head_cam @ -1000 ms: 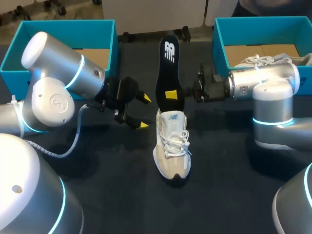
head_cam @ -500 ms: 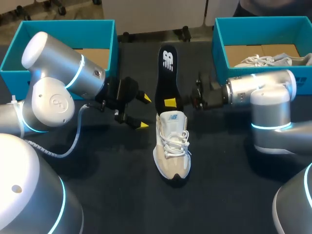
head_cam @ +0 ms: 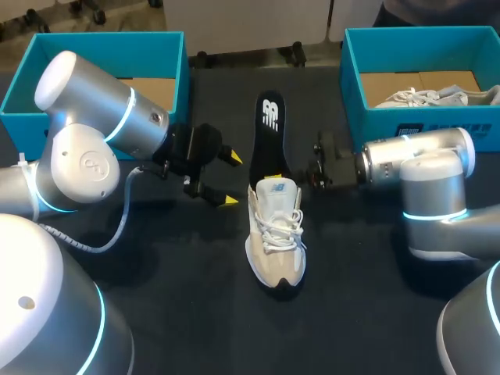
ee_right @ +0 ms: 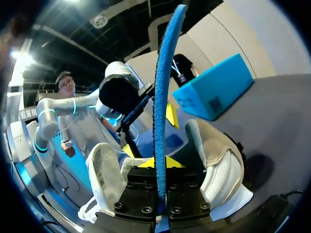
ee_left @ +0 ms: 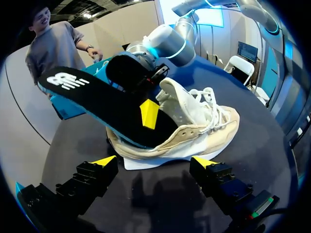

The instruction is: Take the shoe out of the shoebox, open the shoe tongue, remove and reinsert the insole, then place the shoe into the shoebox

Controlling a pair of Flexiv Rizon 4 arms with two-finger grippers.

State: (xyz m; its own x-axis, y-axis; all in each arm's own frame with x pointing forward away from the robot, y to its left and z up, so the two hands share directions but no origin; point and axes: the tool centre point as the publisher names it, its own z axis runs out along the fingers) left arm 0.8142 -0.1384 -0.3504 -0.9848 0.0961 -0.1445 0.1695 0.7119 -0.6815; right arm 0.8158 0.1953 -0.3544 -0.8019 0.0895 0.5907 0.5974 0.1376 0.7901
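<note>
Left end effector [ee_left: 154, 161] apart; right end effector [ee_right: 159, 166] clamps insole [head_cam: 268, 134], seemingly sunk into shoe [head_cam: 275, 238].

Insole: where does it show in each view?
Head view: insole stands mid-table, lower end in the shoe.
Left wrist view: insole slants out of the shoe's heel, ahead of the left gripper.
Right wrist view: edge-on blue strip, clamped in the right gripper.
Shared landmark: the shoe.
</note>
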